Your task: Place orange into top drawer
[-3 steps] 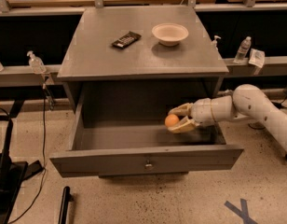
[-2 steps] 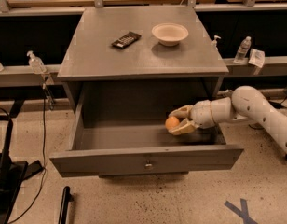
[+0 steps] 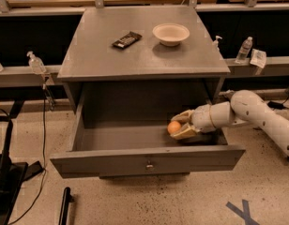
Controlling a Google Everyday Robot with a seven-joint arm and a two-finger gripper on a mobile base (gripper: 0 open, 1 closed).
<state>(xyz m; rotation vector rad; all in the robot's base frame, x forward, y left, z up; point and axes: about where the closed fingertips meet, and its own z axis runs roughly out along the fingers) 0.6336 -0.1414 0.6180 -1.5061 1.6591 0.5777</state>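
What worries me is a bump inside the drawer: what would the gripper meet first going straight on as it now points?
The gripper, opening beside the orange inside the top drawer, points at its left wall. Nothing lies between, so that wall probably comes first; depth is unclear.

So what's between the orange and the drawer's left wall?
Only bare top drawer floor, in the camera view; the gripper is opening at the orange's right.

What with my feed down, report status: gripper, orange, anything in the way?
Gripper inside open top drawer, opening beside orange. Orange on drawer floor, no longer gripped. Nothing seen blocking.
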